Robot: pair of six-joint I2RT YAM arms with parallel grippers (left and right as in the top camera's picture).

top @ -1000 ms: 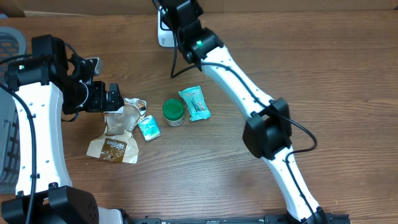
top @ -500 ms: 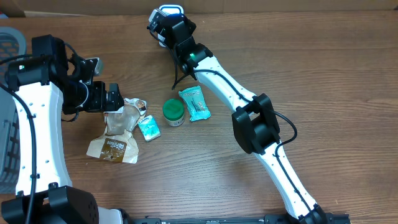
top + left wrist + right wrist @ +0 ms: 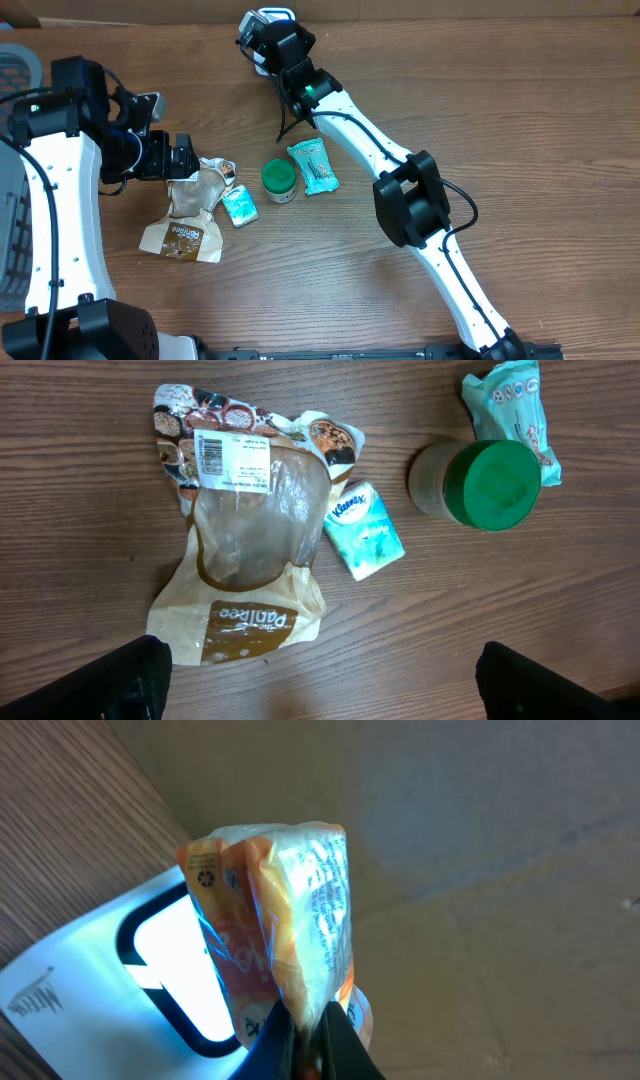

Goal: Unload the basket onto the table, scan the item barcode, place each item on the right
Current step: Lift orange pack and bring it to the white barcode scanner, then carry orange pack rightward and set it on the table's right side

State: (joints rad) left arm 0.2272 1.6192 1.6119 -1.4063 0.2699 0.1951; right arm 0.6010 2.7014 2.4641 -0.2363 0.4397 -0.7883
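My right gripper [image 3: 305, 1020] is shut on a crinkled orange and clear plastic packet [image 3: 285, 910], pinching its lower edge. The packet stands upright just in front of the lit window of the white barcode scanner [image 3: 80, 1020]. In the overhead view the right gripper [image 3: 252, 38] is at the table's far edge, right against the scanner [image 3: 272, 17]. My left gripper [image 3: 180, 155] hangs open over the table's left side, above a brown bread bag [image 3: 250, 540]. Its fingers [image 3: 130, 680] are wide apart with nothing between them.
Next to the bread bag [image 3: 190, 215] lie a Kleenex pack [image 3: 239, 206], a green-lidded jar [image 3: 279, 180] and a teal packet [image 3: 314, 166]. A cardboard wall [image 3: 480, 840] rises behind the scanner. A grey basket [image 3: 15, 65] sits at the far left edge.
The right arm has swung its wrist left and back, bringing the packet up to the scanner, whose lit window now shows. It has held still for the last half second. The left arm has not moved.
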